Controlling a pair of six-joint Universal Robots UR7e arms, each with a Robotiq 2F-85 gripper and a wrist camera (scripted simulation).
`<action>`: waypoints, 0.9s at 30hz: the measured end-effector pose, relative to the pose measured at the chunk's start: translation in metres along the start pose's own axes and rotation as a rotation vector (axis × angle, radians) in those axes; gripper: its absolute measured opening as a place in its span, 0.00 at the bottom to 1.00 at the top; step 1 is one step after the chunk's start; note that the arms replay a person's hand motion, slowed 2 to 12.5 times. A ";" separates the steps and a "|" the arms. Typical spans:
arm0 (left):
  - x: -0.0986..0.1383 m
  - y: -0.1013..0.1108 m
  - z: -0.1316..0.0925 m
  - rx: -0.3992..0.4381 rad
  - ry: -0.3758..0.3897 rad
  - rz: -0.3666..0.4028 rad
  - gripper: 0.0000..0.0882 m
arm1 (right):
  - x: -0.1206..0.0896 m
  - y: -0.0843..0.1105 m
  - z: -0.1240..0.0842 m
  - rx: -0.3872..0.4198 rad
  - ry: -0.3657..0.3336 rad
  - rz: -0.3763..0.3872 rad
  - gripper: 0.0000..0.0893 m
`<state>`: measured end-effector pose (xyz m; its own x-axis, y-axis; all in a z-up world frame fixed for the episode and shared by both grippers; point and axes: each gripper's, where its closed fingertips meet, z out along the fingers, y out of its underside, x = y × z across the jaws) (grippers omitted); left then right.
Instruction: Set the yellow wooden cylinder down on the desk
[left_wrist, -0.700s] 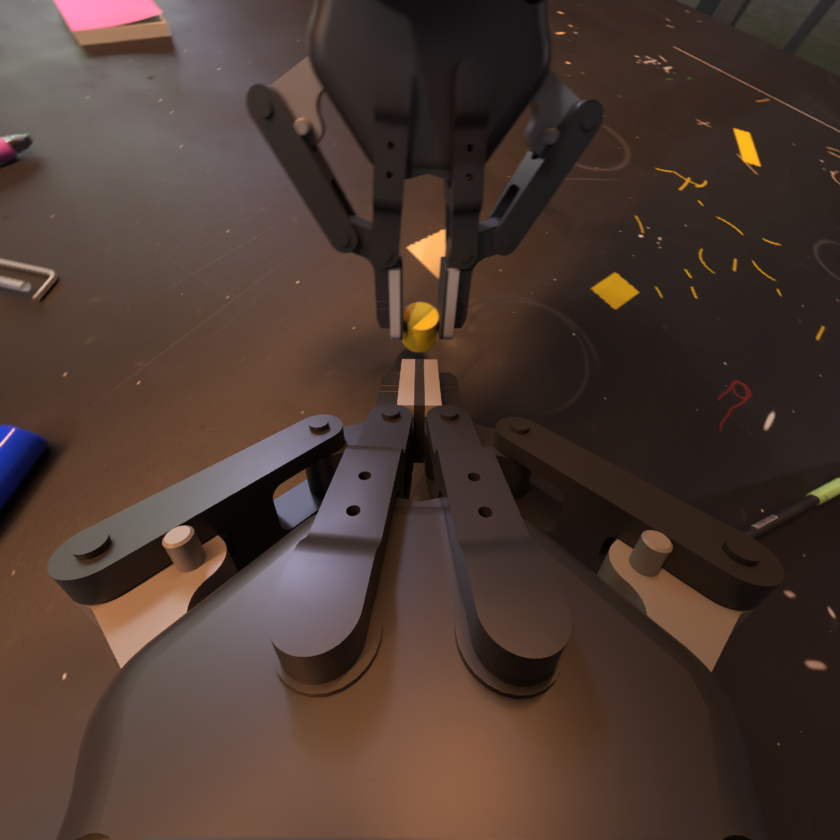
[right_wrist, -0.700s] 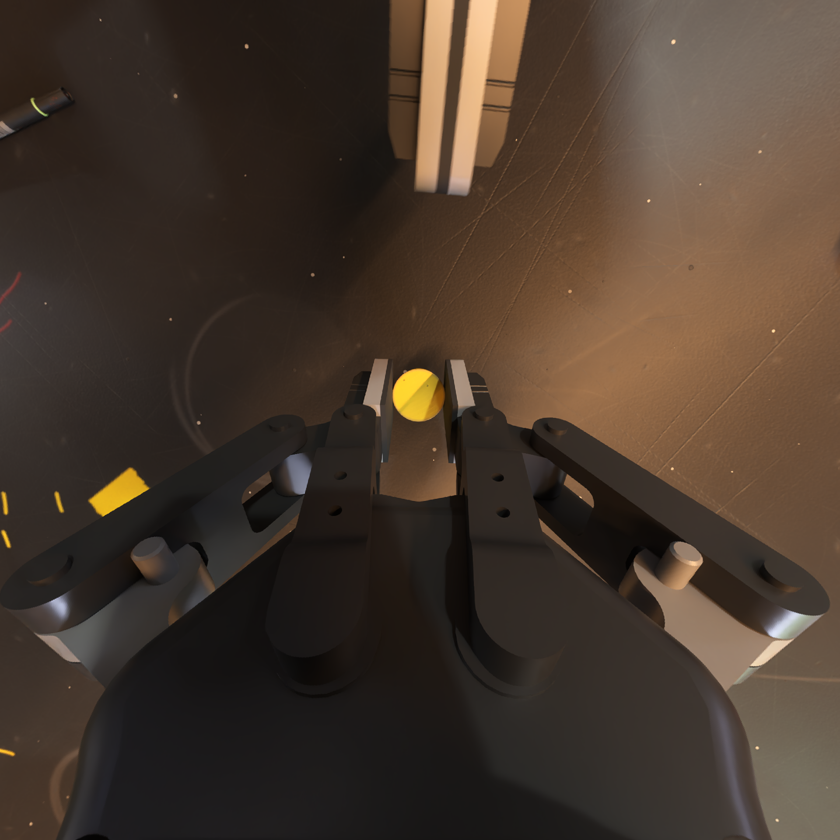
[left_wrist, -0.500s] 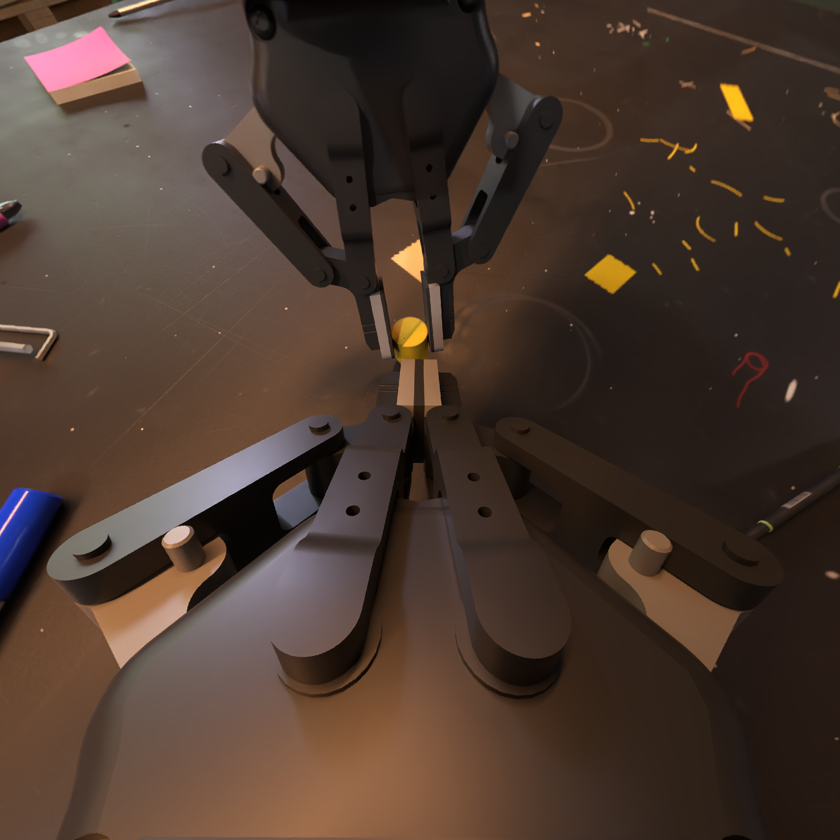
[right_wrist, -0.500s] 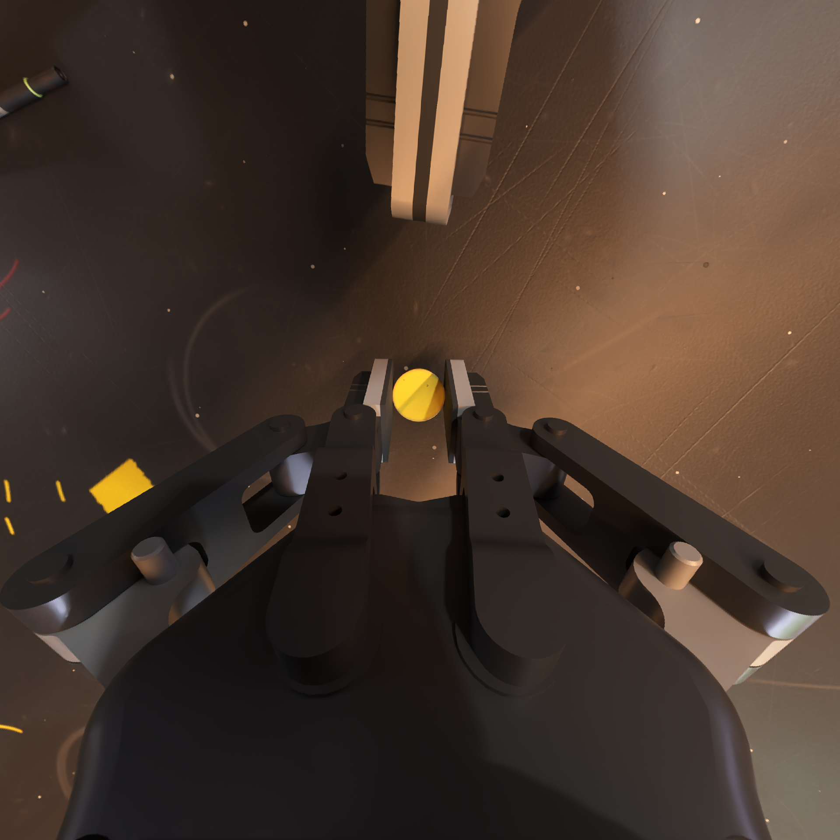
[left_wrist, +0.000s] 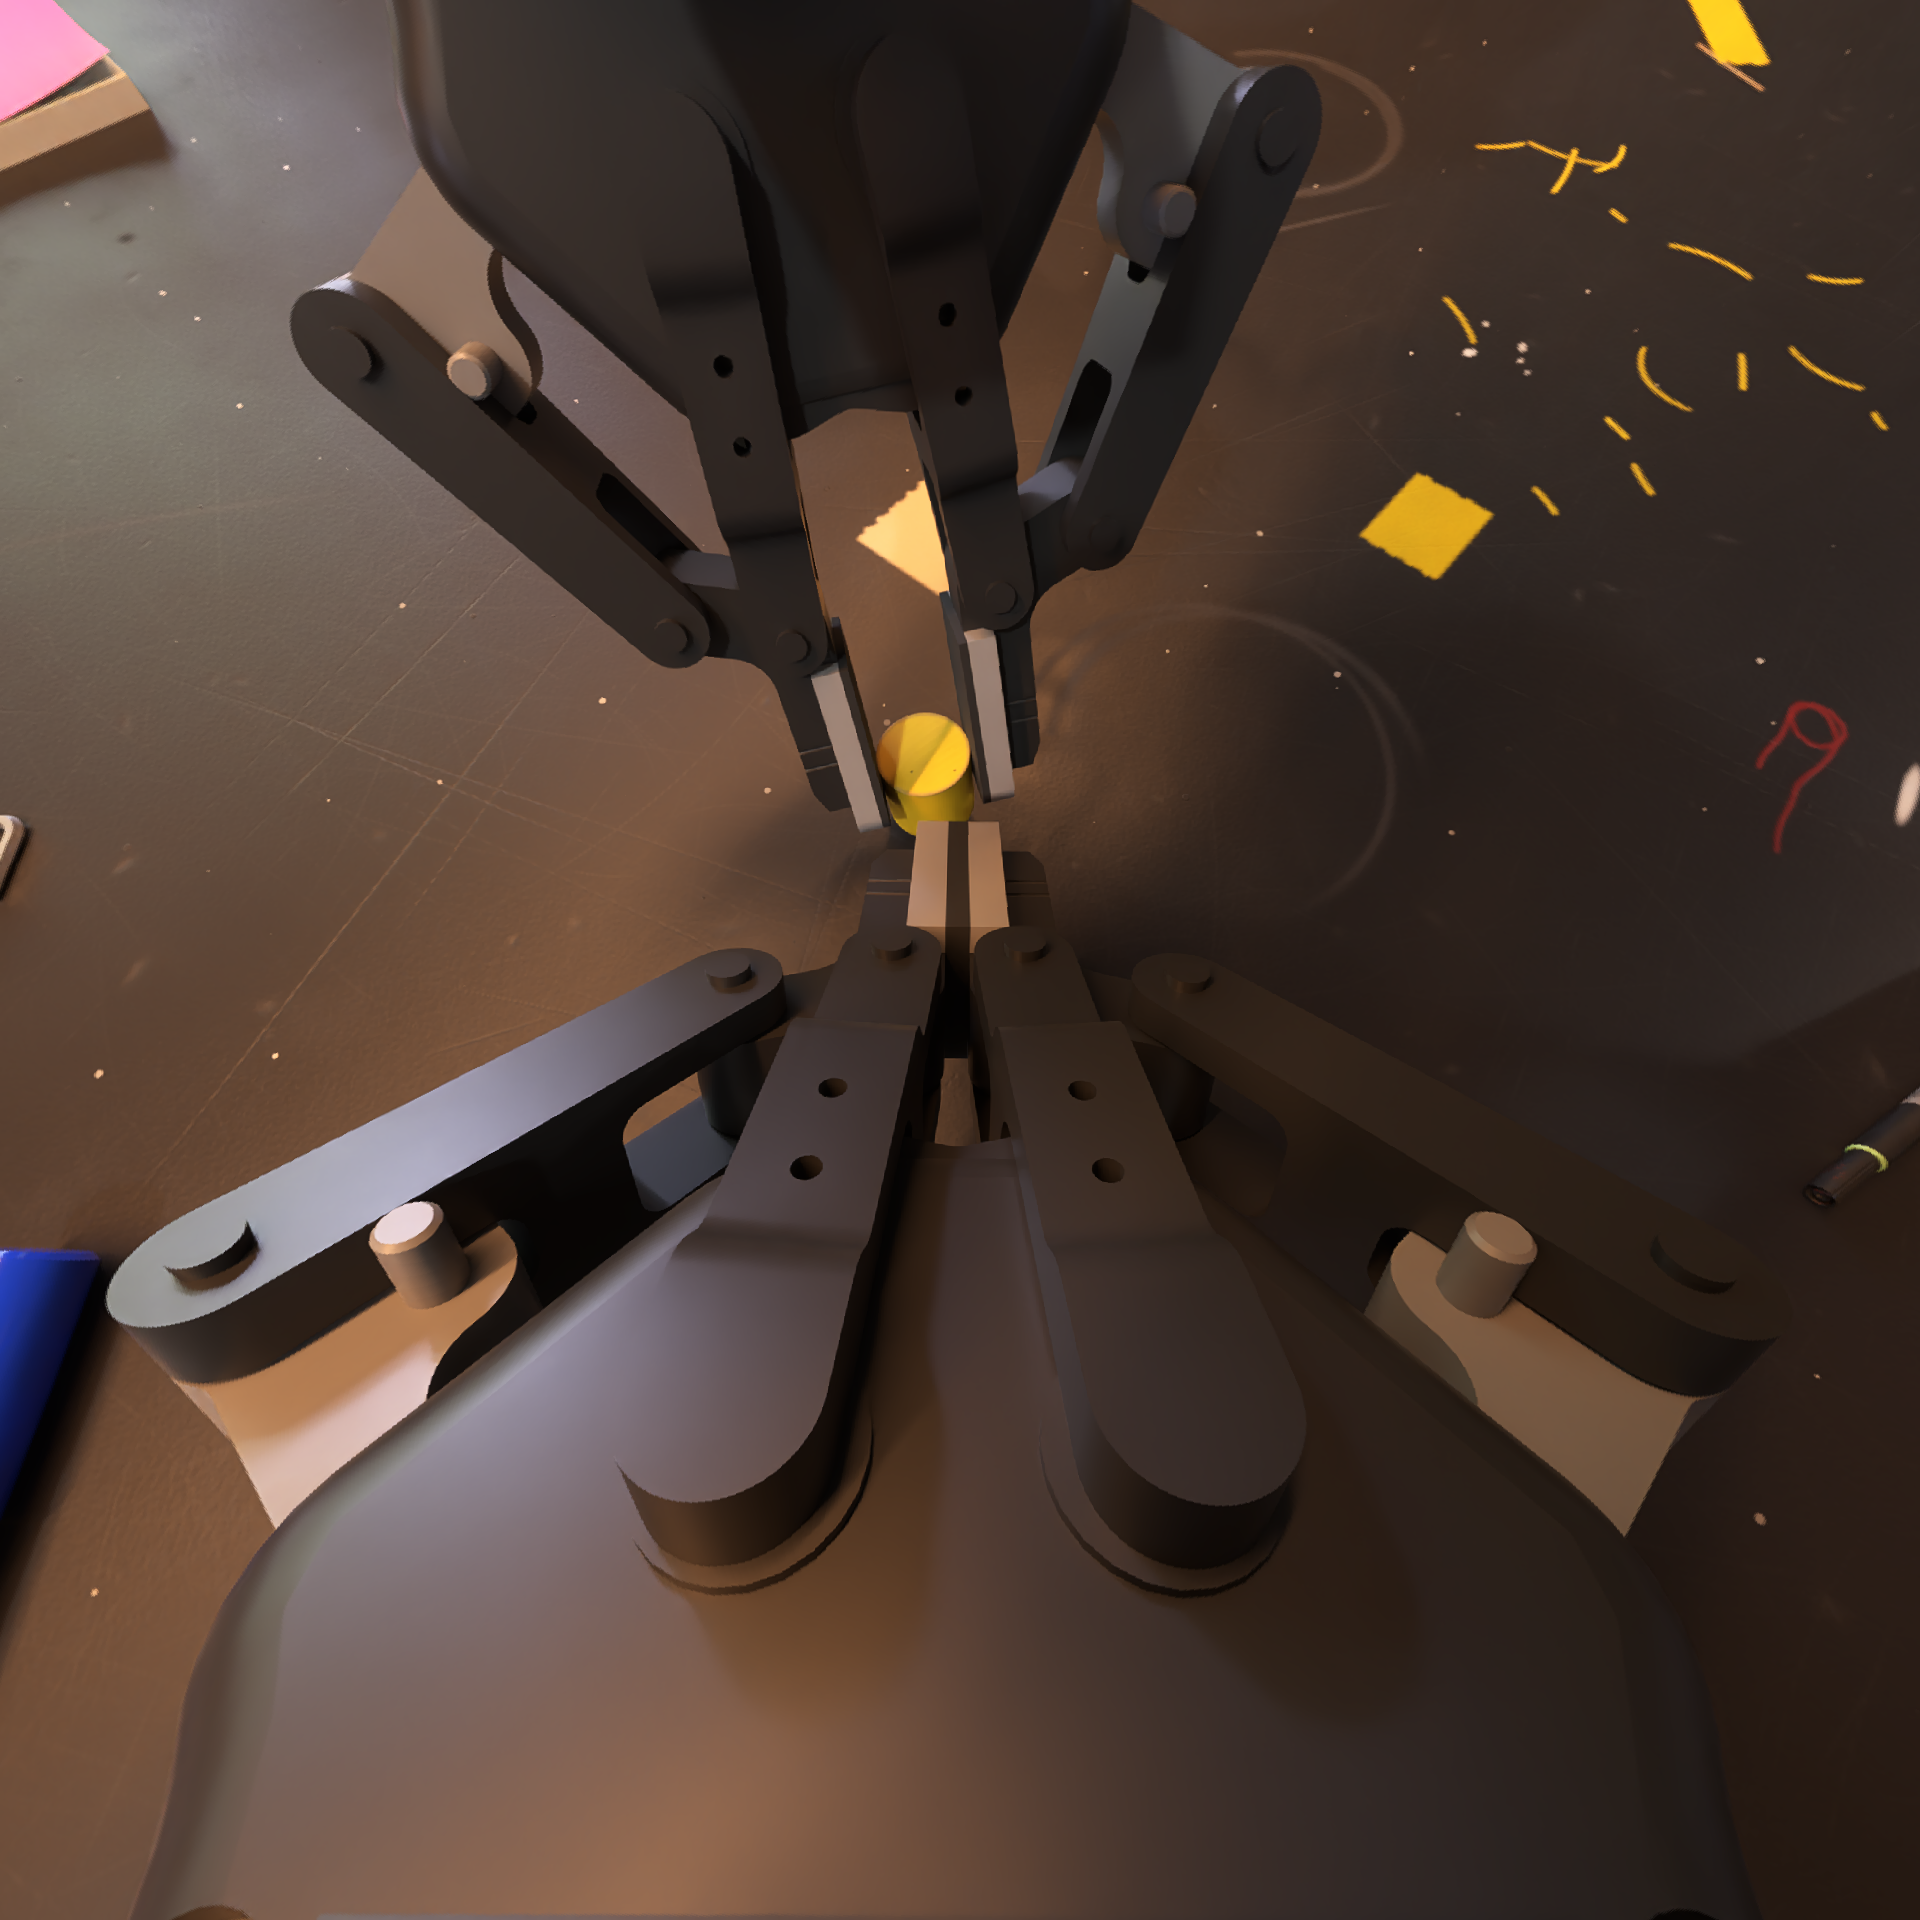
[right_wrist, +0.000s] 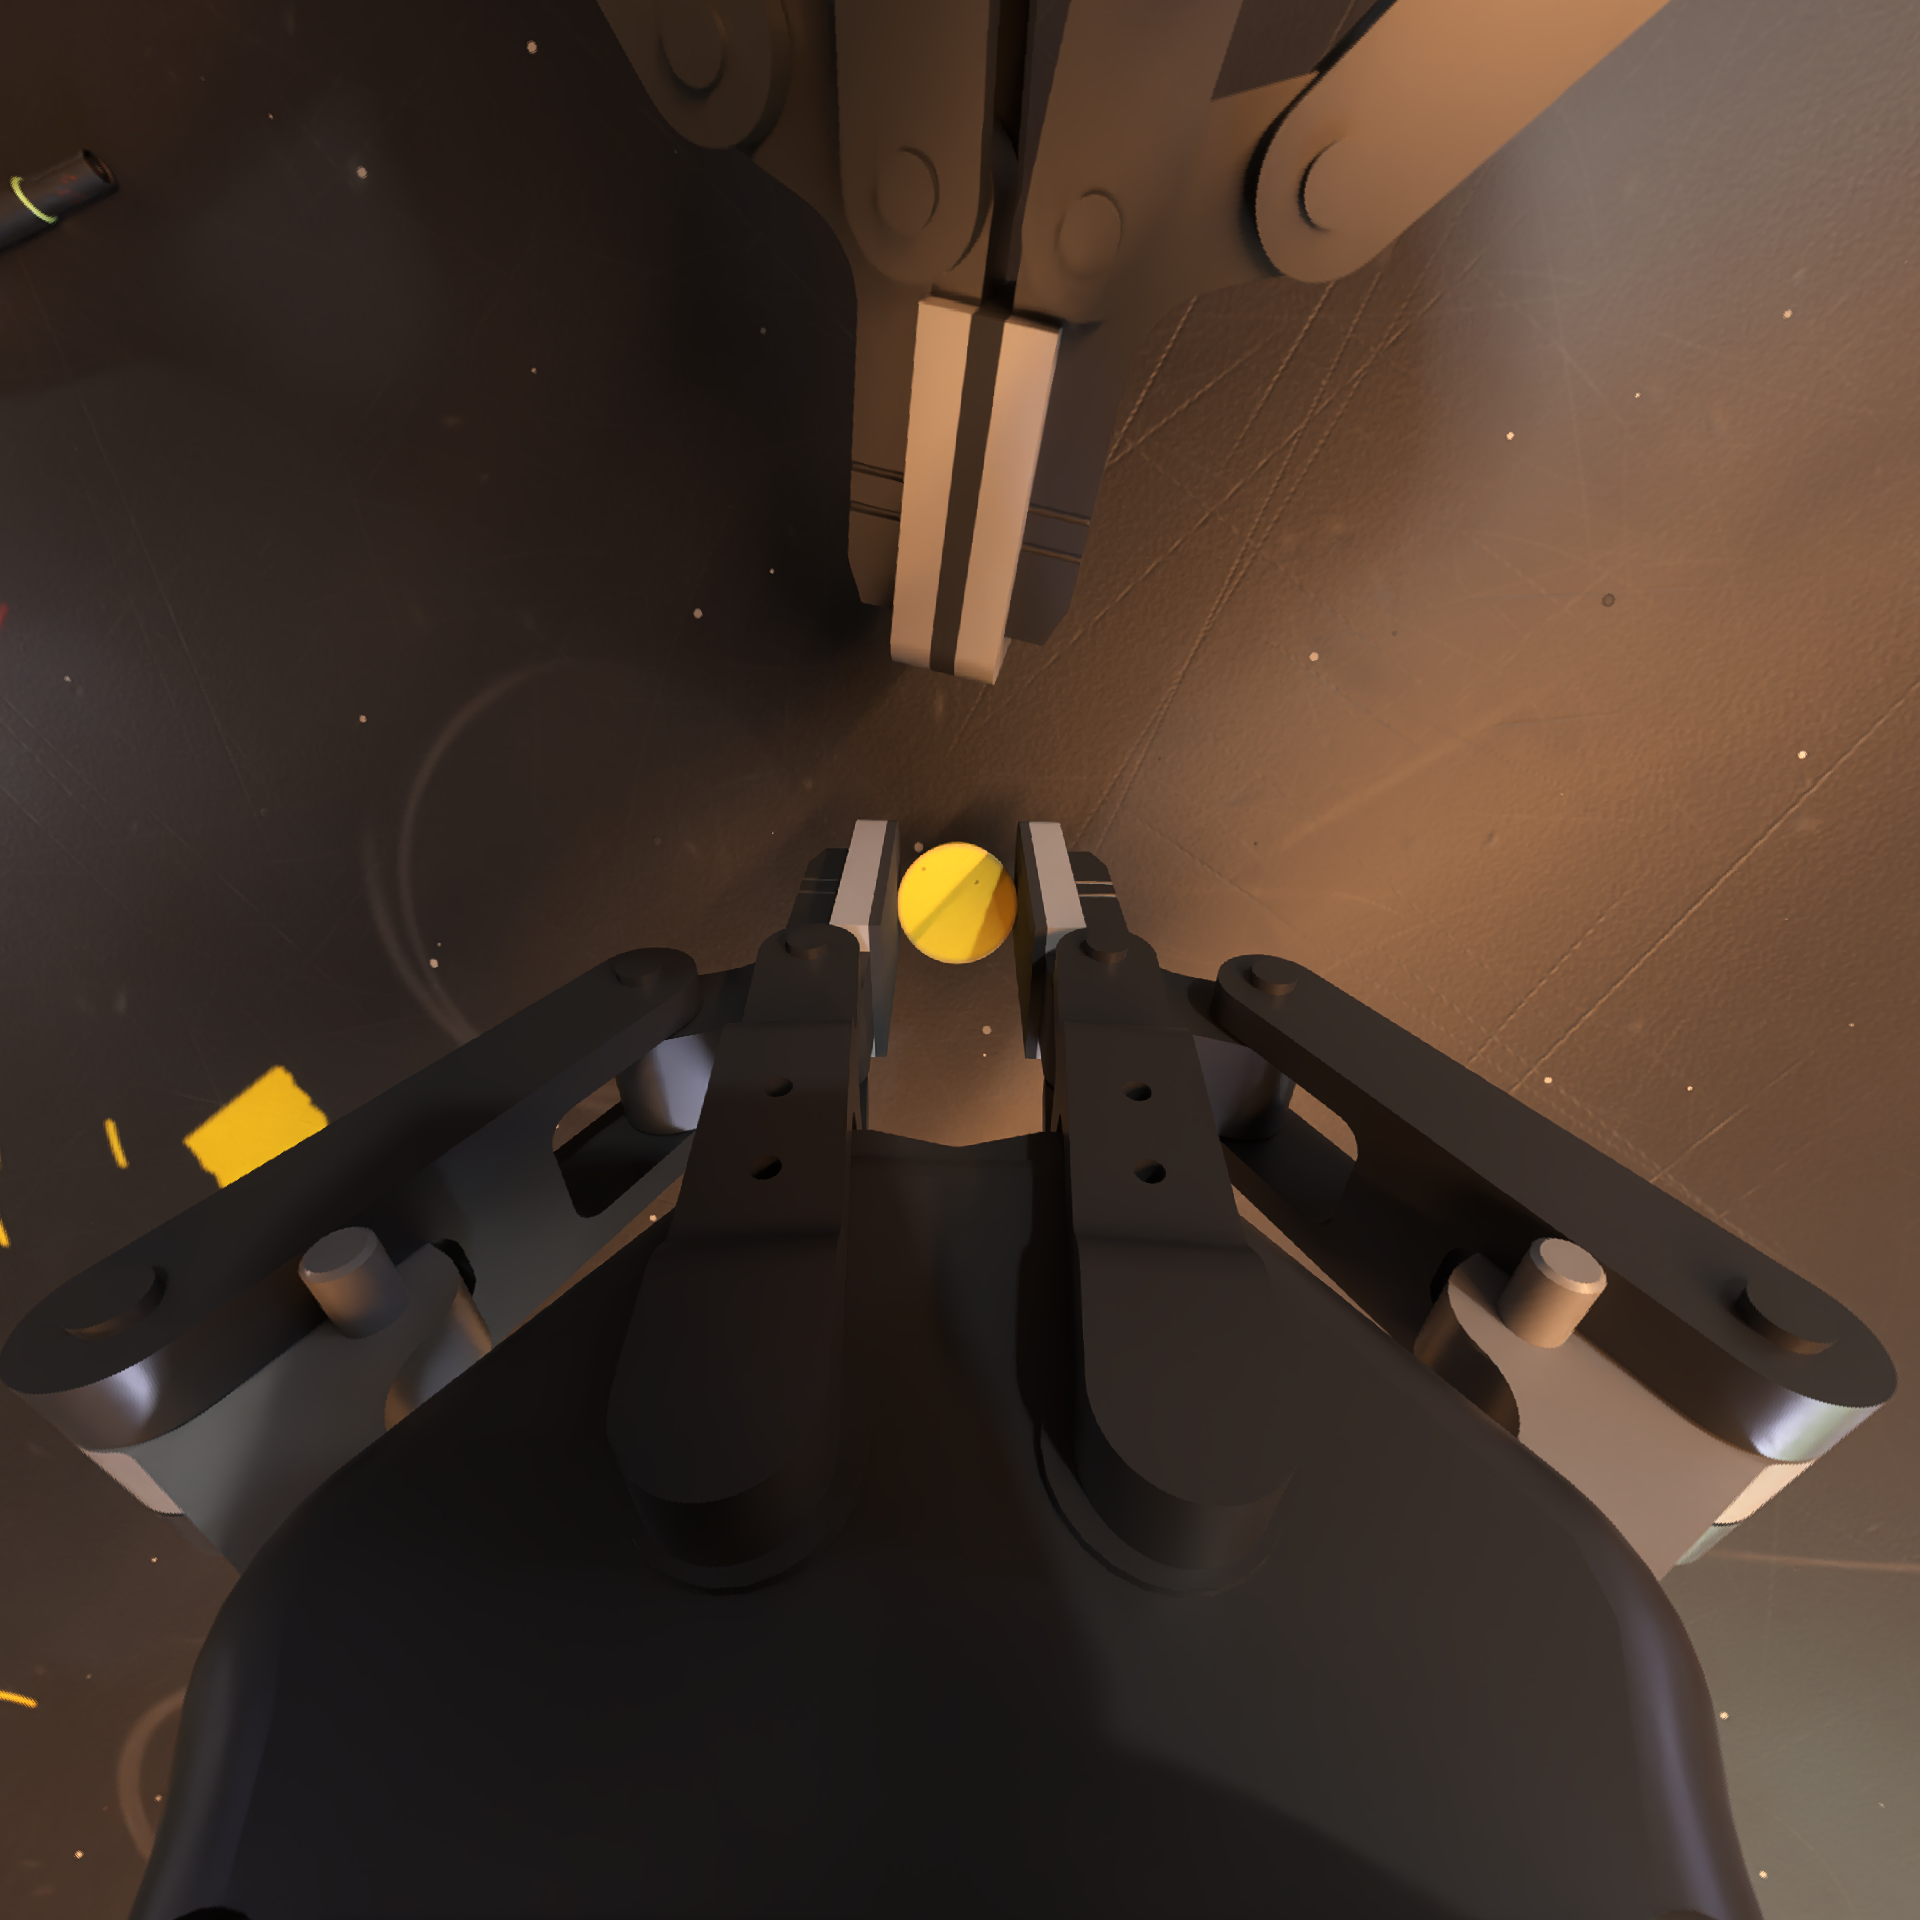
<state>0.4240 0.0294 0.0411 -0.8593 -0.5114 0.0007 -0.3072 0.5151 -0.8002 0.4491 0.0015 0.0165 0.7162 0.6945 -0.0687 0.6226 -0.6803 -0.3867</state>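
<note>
- Right claw (right_wrist: 956, 935) has the yellow wooden cylinder (right_wrist: 956, 902) pinched between its two pale pads, round end face up toward the camera.
- From the left wrist view, that cylinder (left_wrist: 923, 764) sits low over the dark scratched surface (left_wrist: 416, 727); contact with it can't be made out.
- Left claw (left_wrist: 956, 883) is clamped together on nothing, pads touching, tips just beside the cylinder.
- Yellow paper scrap (left_wrist: 1425, 523) lies well off to one side.
</note>
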 end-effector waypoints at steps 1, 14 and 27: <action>-0.001 0.000 0.001 -0.001 0.000 0.003 0.00 | 0.000 0.000 0.000 0.001 0.001 0.001 0.22; -0.006 -0.001 0.010 -0.035 0.026 0.074 0.00 | 0.001 0.002 0.002 -0.025 0.013 -0.015 0.22; -0.004 0.000 0.018 -0.070 0.063 0.129 0.00 | 0.002 0.001 0.003 -0.027 0.016 -0.024 0.22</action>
<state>0.4350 0.0187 0.0305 -0.9166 -0.3952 -0.0602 -0.2184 0.6213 -0.7525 0.4502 0.0023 0.0132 0.7055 0.7073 -0.0450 0.6479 -0.6694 -0.3635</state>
